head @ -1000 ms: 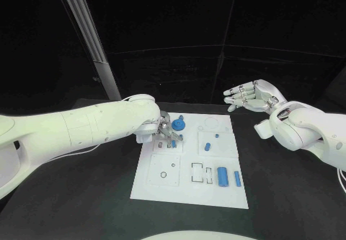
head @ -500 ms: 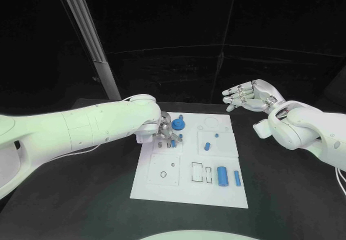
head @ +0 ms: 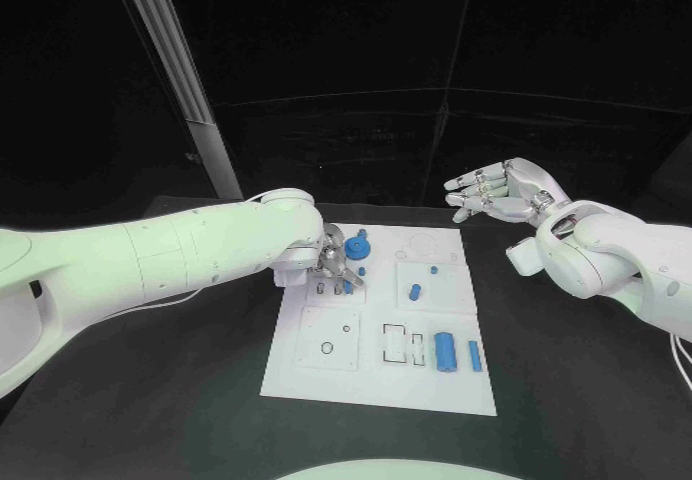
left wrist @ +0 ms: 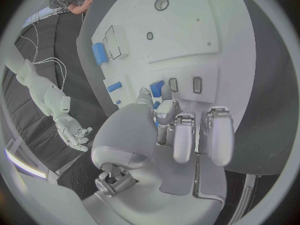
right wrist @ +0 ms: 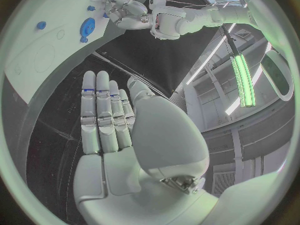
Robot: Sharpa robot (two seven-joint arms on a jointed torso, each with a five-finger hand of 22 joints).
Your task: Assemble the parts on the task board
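Resting on the black tabletop (head: 173,400), white task board (head: 378,385) carries blue parts. Left hand (head: 330,262) over board's upper left, fingers (left wrist: 182,135) curled down at a small blue part (left wrist: 157,88); whether they grip it, cannot tell. Right hand (head: 498,192) raised off board, fingers (right wrist: 103,110) straight, holding nothing. Blue gear (head: 358,246) just beside left hand; two blue cylinders (head: 446,351) at lower right.

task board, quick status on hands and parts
Left hand over white task board, fingers around a small blue part. Right hand open, raised off the board. Nothing in the way.
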